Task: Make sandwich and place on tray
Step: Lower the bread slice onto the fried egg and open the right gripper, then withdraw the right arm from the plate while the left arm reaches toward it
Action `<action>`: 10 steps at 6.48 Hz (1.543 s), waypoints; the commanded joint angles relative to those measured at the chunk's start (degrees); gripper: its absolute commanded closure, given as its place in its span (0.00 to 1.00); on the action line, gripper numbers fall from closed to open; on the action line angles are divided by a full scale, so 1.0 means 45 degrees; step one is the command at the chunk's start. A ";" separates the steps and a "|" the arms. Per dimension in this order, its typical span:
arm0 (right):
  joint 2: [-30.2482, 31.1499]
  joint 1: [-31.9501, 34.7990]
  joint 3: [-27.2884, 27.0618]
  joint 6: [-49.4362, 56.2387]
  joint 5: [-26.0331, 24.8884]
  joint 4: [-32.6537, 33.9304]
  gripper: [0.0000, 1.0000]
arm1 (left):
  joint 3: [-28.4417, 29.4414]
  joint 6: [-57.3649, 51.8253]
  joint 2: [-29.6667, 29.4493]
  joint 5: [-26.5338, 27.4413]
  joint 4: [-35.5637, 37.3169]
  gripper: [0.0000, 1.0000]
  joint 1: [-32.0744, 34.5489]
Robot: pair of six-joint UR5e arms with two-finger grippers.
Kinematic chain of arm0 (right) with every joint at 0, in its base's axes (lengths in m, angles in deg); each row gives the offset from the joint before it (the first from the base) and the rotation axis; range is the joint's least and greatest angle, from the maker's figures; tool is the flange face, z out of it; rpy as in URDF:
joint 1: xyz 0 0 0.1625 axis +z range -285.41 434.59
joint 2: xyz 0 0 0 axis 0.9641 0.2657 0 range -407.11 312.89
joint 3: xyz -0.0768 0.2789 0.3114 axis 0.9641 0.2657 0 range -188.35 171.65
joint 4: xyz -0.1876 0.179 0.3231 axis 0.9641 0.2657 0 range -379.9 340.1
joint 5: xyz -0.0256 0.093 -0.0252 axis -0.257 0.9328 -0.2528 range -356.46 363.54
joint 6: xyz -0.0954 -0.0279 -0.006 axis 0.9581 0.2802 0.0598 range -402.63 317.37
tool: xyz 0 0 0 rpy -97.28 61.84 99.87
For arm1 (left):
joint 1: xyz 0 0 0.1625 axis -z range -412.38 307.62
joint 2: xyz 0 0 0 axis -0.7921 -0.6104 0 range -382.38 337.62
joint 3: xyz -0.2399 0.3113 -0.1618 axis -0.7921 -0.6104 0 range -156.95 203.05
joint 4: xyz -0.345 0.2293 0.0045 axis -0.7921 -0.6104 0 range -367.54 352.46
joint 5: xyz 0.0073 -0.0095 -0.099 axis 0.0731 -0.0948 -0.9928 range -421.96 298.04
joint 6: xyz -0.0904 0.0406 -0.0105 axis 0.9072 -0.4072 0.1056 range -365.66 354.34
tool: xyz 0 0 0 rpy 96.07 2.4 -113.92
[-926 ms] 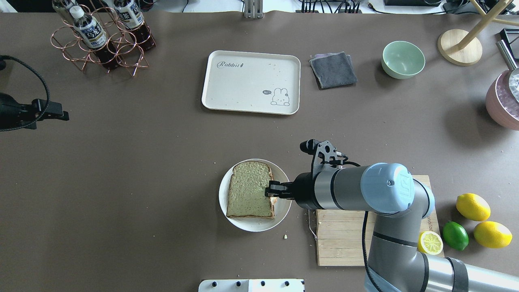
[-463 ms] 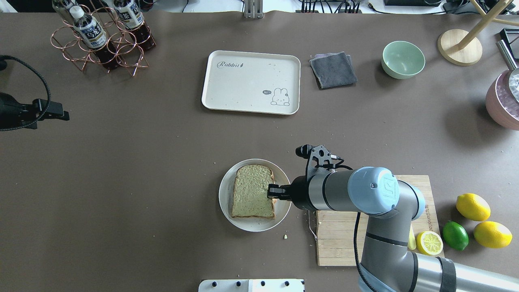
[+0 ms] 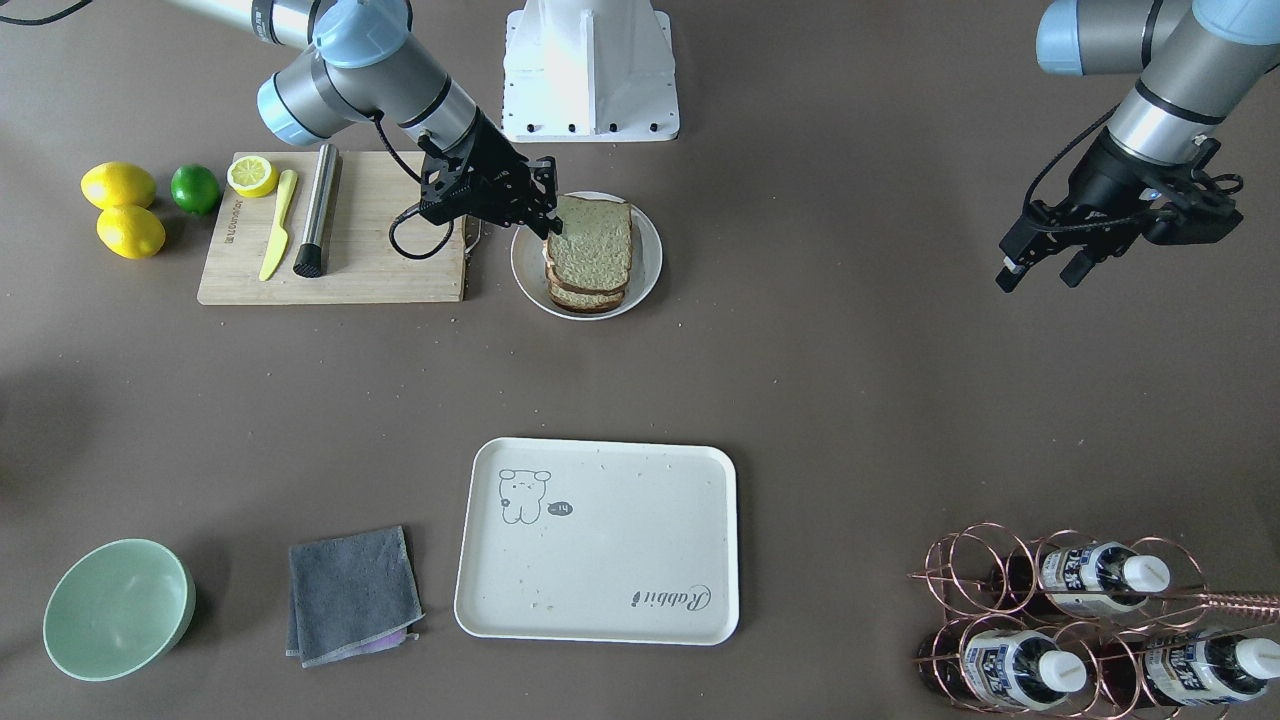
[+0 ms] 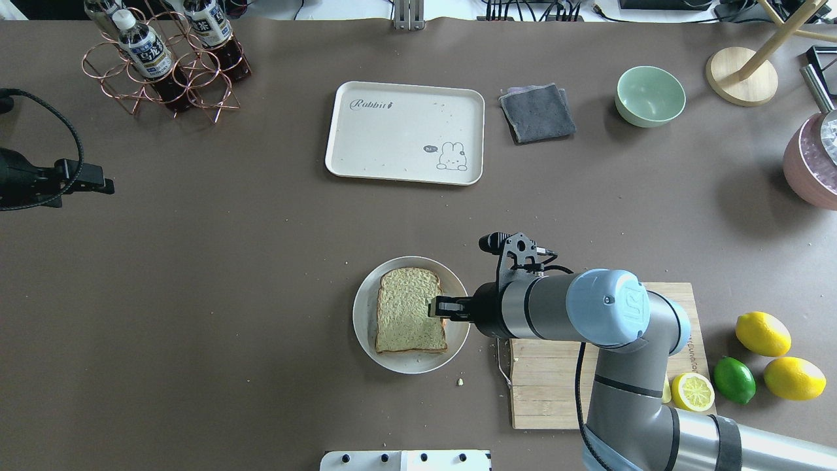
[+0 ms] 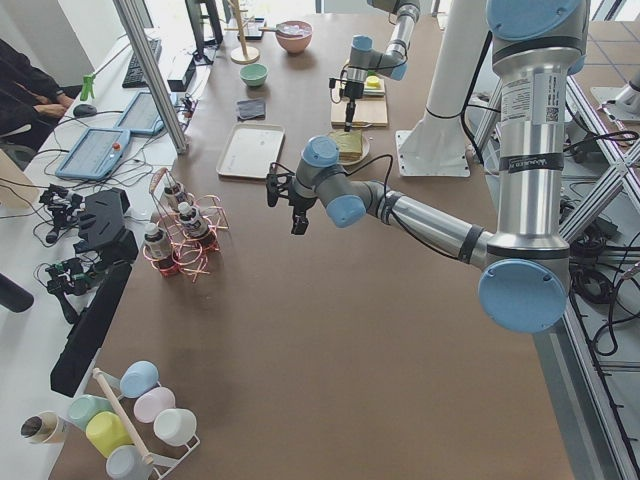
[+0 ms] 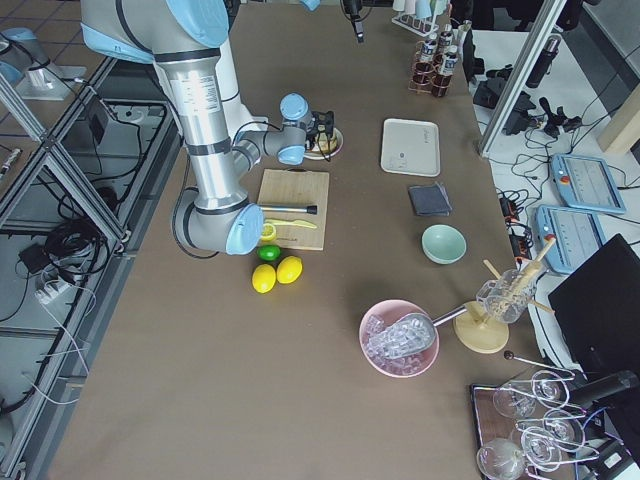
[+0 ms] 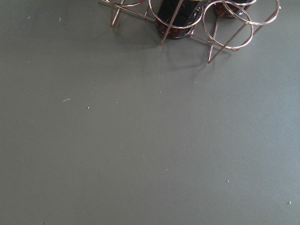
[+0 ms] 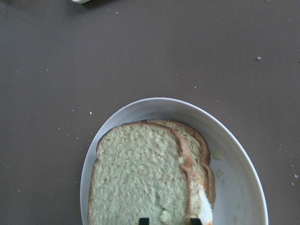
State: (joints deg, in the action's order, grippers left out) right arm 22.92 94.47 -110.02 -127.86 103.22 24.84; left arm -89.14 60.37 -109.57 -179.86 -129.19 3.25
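Note:
The sandwich (image 4: 409,307) lies on a round white plate (image 4: 363,320) near the table's front: two tan-green slices stacked, with a bit of egg white (image 8: 205,211) showing at the edge. My right gripper (image 4: 437,309) reaches in from the right, just opening at the near edge of the top slice (image 8: 140,178). Its two fingertips sit close together at the bottom of the right wrist view. The cream tray (image 4: 405,131) lies bare at the far middle. My left gripper (image 3: 1040,270) hangs open over bare table at the far left.
A wooden cutting board (image 3: 380,250) beside the plate carries a lemon half, a yellow knife and a metal rod. Lemons and a lime (image 4: 734,379) lie at the right. A grey cloth (image 4: 537,112), a green bowl (image 4: 650,95) and a copper bottle rack (image 4: 163,62) stand along the back.
The top slice, held raised and tilted before, has come down flat onto the lower slice. The right arm shifted slightly with it. The left arm has not moved.

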 commanded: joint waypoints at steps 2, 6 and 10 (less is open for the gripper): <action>0.0160 0.0930 -0.0765 -0.0006 0.0988 0.0097 0.00 | -0.0107 0.0188 -0.0426 0.0007 -0.0018 0.03 -0.0097; 0.3059 0.5494 -0.1779 0.0090 0.5849 0.0021 0.00 | -0.0206 0.3929 -0.2881 0.0588 0.0505 0.03 -0.2432; 0.5624 0.8587 -0.1802 0.3091 0.8531 -0.0019 0.00 | -0.0263 0.5013 -0.4199 0.4317 0.1662 0.03 -0.6048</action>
State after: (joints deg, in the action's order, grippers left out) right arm 45.09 130.31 -118.07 -118.28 139.23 24.84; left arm -90.26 82.39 -128.17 -163.72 -121.94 -20.65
